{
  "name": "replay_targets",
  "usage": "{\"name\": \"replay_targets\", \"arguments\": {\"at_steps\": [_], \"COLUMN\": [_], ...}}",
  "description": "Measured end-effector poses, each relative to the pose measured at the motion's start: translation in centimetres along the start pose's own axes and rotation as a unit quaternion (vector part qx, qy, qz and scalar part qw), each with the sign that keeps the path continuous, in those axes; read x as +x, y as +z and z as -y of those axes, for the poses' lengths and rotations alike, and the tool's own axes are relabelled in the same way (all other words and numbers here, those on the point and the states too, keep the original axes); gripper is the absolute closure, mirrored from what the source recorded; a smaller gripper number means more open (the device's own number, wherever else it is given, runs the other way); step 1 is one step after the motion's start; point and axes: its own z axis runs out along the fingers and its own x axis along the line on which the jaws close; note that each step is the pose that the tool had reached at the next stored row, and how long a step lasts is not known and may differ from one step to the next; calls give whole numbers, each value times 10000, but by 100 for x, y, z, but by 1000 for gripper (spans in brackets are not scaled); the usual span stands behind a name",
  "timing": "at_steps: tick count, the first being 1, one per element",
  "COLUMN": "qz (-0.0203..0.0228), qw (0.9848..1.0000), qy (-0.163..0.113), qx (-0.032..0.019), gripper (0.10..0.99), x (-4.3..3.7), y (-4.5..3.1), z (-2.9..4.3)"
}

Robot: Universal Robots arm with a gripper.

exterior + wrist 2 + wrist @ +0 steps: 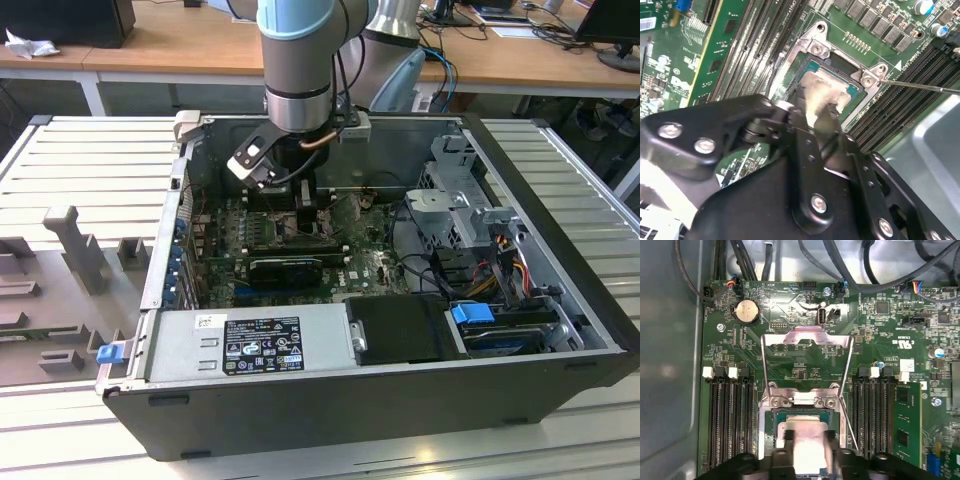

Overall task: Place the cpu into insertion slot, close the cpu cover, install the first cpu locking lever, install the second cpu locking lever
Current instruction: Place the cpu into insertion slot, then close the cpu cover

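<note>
The cpu (807, 439), a pale silvery square chip, sits between my gripper's (808, 447) black fingers, which are not yet shut on its edges. It lies over the insertion slot (805, 416), whose dark teal rim shows around it; whether it is fully seated I cannot tell. In the second wrist view the cpu (822, 95) is at the slot (832, 64) with the gripper (817, 107) not yet clamped on it. The cpu cover (807, 336) is swung open, away from the slot. A thin wire lever (849, 420) stands loose beside the slot. In the exterior view the gripper (300, 205) reaches down into the case.
Long black memory slots (730, 420) flank the socket on both sides. A black expansion card (285, 268), a power supply (250, 345) and a drive cage (460, 210) crowd the open computer case. Cables (840, 260) hang past the board's far edge.
</note>
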Motion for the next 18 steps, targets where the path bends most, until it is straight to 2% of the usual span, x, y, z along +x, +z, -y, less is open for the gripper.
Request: {"name": "replay_targets", "arguments": {"at_steps": [1, 2, 3, 4, 8, 12, 15, 16, 18], "qz": [6, 8, 9, 9, 11, 12, 13, 14, 13], "qw": [10000, 10000, 10000, 10000, 10000, 10000, 10000, 10000, 10000], "qy": [0, 0, -1, -1, -1, -1, -1, -1, -1], "qx": [1, 0, 0, 1, 0, 0, 1, 18, 17], "gripper": [867, 925, 925, 980, 980, 980, 980, 980, 980], "x": [-1, -1, -1, -1, -2, -3, -4, -5, -4], "y": [-8, -13, -16, -23, -45, -122, -124, -123, -122], "z": [0, -1, -1, -1, -3, -9, -10, -44, -51]}}
